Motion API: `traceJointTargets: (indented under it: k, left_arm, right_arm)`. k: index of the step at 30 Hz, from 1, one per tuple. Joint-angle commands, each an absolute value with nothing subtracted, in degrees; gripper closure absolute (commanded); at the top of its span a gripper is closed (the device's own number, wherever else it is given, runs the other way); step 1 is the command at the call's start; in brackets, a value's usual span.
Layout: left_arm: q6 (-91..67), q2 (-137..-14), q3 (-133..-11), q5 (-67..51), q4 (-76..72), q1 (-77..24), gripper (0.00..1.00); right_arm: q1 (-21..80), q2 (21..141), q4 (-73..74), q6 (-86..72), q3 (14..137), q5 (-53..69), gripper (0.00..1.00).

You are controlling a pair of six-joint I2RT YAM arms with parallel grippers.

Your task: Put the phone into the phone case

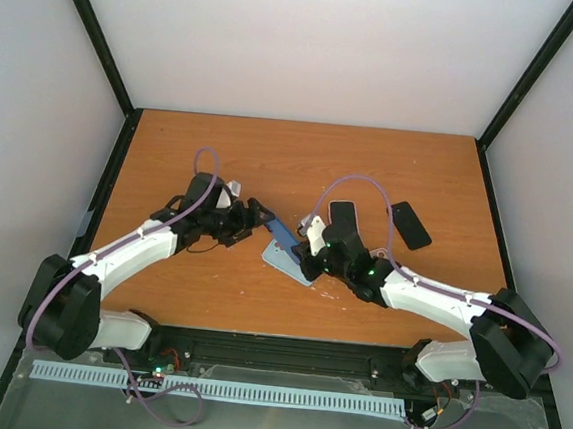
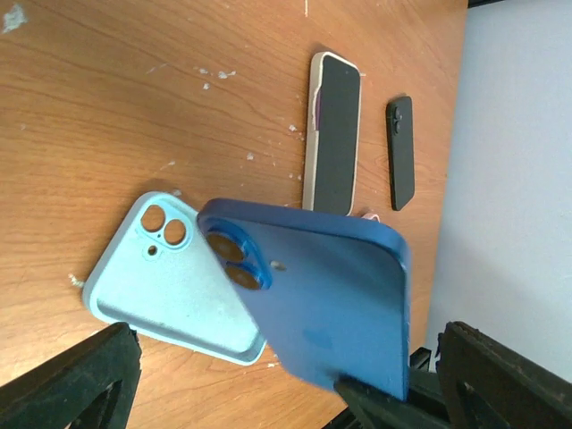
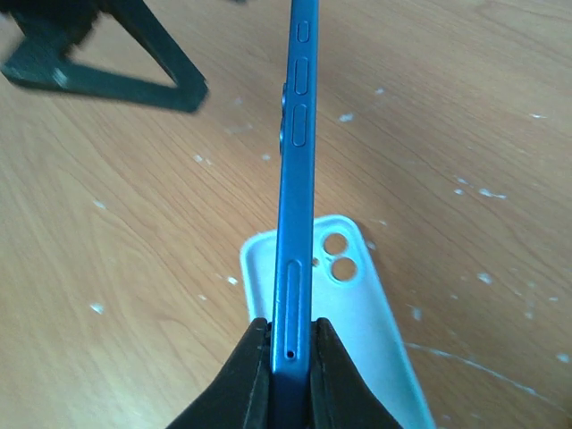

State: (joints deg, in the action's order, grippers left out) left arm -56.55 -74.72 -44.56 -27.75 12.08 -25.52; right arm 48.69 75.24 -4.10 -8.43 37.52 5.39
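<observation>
Clamping only the phone's (image 3: 295, 179) end, my right gripper (image 3: 288, 357) may let it pivot past the case (image 3: 366, 304). My left gripper (image 1: 259, 215) stands with jaws apart.

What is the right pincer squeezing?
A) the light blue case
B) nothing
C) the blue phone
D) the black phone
C: the right pincer is shut on the edge of the blue phone, while the light blue case lies flat below it.
</observation>
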Motion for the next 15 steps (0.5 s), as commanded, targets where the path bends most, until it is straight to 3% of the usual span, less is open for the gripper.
traceJointTargets:
  k: [1, 15]
  left_arm:
    - [-56.49, -72.14, -42.0, -29.42, 10.96, -25.69, 0.1]
    - [-56.67, -72.3, -39.41, -32.59, 7.87, -25.67, 0.14]
  right_arm:
    - [49.03, 73.2, -6.91, 6.15, 35.32, -0.45, 0.97]
    - [49.4, 74.23, -13.34, 16.53, 29.59, -2.48, 0.96]
